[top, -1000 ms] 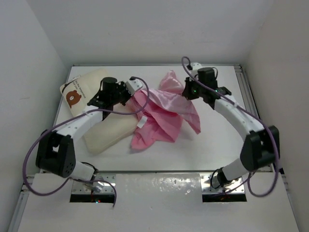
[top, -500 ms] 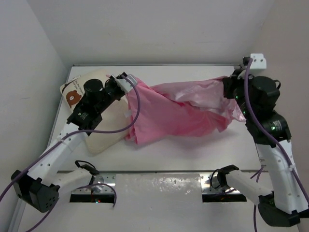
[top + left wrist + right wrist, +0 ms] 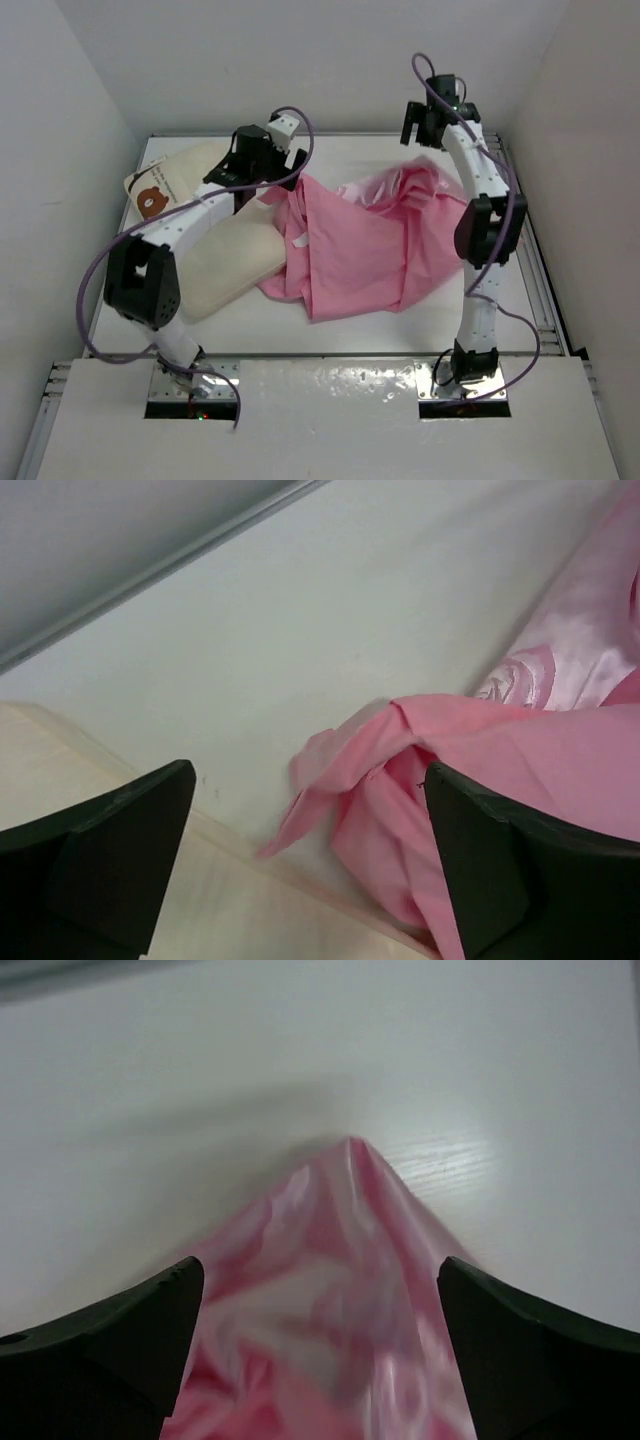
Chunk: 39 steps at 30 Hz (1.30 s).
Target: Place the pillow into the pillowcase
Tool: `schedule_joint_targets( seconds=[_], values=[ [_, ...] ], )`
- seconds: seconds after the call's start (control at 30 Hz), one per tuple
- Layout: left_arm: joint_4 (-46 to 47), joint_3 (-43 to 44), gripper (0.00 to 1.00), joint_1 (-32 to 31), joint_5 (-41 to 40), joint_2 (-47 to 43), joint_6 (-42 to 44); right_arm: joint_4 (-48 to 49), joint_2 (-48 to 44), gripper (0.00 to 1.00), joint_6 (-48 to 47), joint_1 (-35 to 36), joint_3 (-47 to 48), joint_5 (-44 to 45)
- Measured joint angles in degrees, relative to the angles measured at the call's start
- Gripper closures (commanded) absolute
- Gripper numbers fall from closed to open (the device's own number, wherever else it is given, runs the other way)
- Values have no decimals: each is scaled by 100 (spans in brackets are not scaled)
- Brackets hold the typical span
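Here, pillowcase [image 3: 370, 250] touches pillow [image 3: 225, 270]; purple cable [image 3: 310, 135] overhead.

The pillowcase [image 3: 360, 245] sprawls across the middle and right of the table [image 3: 400, 335]. Its left edge laps the pillow [image 3: 225, 265], which fills the left side. Bare strips run along the near edge and below the far wall [image 3: 320, 80]. The left arm [image 3: 190, 215] slants over the pillow, and the right arm [image 3: 487, 215] rises along the right side.

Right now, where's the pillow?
Top view: the pillow lies on the left side of the table, with the pink pillowcase overlapping its right edge.
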Motion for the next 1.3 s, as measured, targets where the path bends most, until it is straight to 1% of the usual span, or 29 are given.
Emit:
schedule_joint_targets(
  seconds=[0.07, 0.1, 0.17, 0.23, 0.27, 0.3, 0.33, 0.37, 0.4, 0.43, 0.47, 0.5, 0.53, 0.57, 0.63, 0.7, 0.77, 0.8, 0.87, 0.93, 1.03, 1.07, 1.1, 1.13, 1.17, 1.2, 1.23, 1.27, 1.3],
  values=[
    [-142, 361, 0, 59, -225, 457, -225, -24, 345, 1, 107, -63, -177, 20],
    [-205, 496, 0, 92, -326, 605, -275, 55, 310, 1, 131, -72, -527, 42],
    [-315, 643, 0, 155, -514, 734, -389, 256, -7, 1, 98, 2, -1213, 111],
    [-358, 662, 0, 192, -664, 697, -431, 579, -614, 1, 39, 192, -2031, 120],
    [-376, 662, 0, 208, -754, 654, -446, 793, -1008, 6, 9, 339, -2450, 129],
    [-400, 654, 0, 229, -835, 581, -448, 990, -1384, 38, -28, 507, -2796, 96],
    [-428, 610, 0, 247, -938, 474, -448, 1202, -1827, 64, -120, 758, -3163, 22],
    [-494, 535, 0, 267, -1051, 313, -450, 1449, -2210, 83, -160, 1023, -3467, -72],
    [-542, 450, 0, 293, -1141, 157, -470, 1683, -2509, 92, -153, 1266, -3705, -186],
    [-581, 275, 0, 343, -1239, -94, -518, 1912, -2789, 85, -136, 1613, -3930, -295],
    [-704, 83, 0, 407, -1311, -382, -562, 2096, -2946, 65, -81, 1884, -4092, -398],
    [-828, -129, 0, 503, -1373, -675, -629, 2264, -3029, 48, -20, 2188, -4221, -525],
    [-970, -323, 0, 601, -1432, -942, -691, 2321, -3032, 36, -17, 2343, -4273, -579],
    [-1093, -511, 0, 688, -1478, -1172, -730, 2391, -2929, 30, 87, 2623, -4332, -710],
    [-1362, -962, 0, 815, -1537, -1582, -704, 2409, -2603, 20, 144, 2900, -4380, -846],
    [-1484, -1593, 0, 673, -1399, -1930, -361, 2424, -2258, 18, 214, 3071, -4524, -942],
    [-1488, -2210, 0, 369, -1110, -2229, 175, 2417, -2035, 18, 295, 3195, -4765, -1054],
    [-1467, -2728, 0, 138, -1010, -2490, 411, 2391, -1939, 18, 317, 3248, -4876, -1113],
    [-1469, -3541, 0, -221, -730, -2927, 1091, 2365, -1779, 20, 378, 3340, -5053, -1202],
    [-1552, -4081, 0, -389, -581, -3174, 1622, 2345, -1644, 23, 446, 3397, -5147, -1331],
    [-1305, -4535, 0, -452, -634, -3067, 2199, 2413, -1412, 40, 601, 3394, -5180, -1478],
    [-1152, -4586, 0, -457, -706, -2938, 2330, 2437, -1338, 57, 649, 3377, -5189, -1495],
    [-990, -4607, 3, -461, -811, -2800, 2411, 2465, -1261, 65, 697, 3351, -5200, -1519],
    [-841, -4627, 10, -472, -918, -2682, 2479, 2496, -1209, 74, 761, 3316, -5219, -1541],
    [-675, -4664, 35, -485, -1025, -2586, 2573, 2553, -1174, 89, 833, 3276, -5274, -1545],
    [-533, -4715, 45, -490, -1121, -2544, 2660, 2588, -1167, 95, 863, 3228, -5333, -1545],
    [-341, -4811, 58, -487, -1252, -2544, 2824, 2621, -1169, 100, 929, 3178, -5399, -1539],
    [-203, -4907, 93, -487, -1342, -2592, 2979, 2645, -1172, 100, 966, 3121, -5447, -1534],
    [-105, -4988, 100, -487, -1425, -2651, 3110, 2671, -1174, 100, 981, 3049, -5495, -1537]
  ],
)
